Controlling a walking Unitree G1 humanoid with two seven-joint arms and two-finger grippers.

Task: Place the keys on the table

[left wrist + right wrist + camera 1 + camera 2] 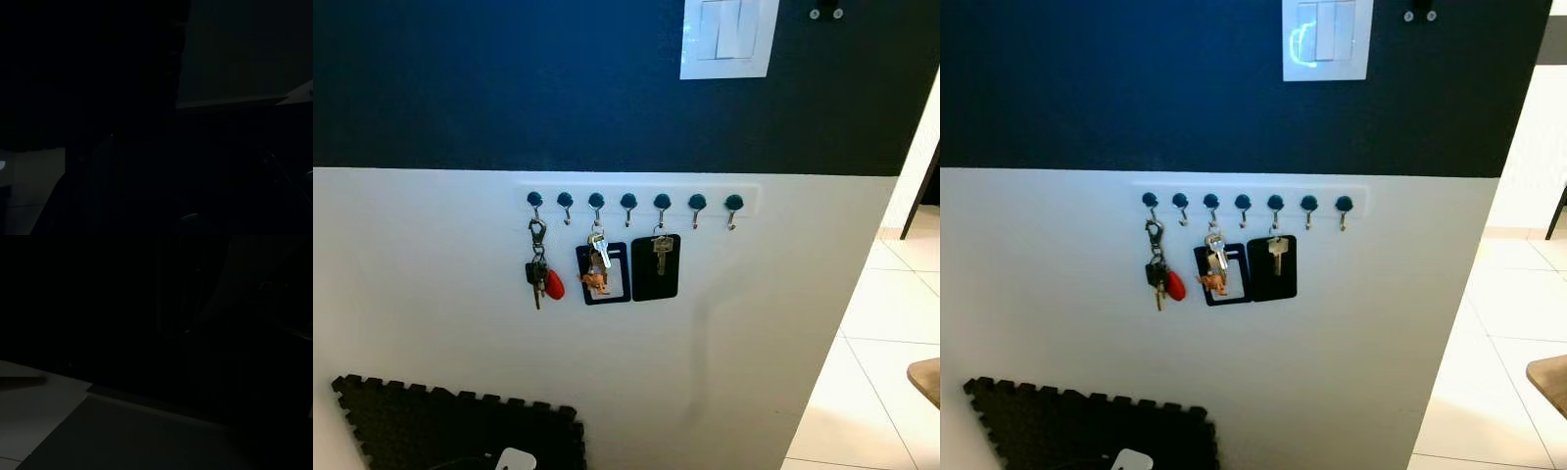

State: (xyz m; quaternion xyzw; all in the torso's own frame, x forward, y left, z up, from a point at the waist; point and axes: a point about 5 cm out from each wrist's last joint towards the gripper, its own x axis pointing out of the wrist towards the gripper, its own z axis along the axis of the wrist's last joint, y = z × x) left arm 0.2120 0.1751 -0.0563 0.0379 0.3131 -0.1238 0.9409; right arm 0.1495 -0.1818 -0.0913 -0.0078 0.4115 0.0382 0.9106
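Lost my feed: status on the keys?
Both arms moving, wrist views dark. Key bunch with red fob hangs on leftmost hook. Nothing blocking it.

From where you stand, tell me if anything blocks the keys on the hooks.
Nothing visible does. The key bunch with the red tag hangs free on the leftmost hook of the key rack, with bare white wall around it.

Both wrist views are almost black, as when an arm hangs in shade. Faint dark shapes that may be fingers cannot be made out well enough to tell them apart or to say how they stand. Pale floor patches glimmer at the lower left of each frame.
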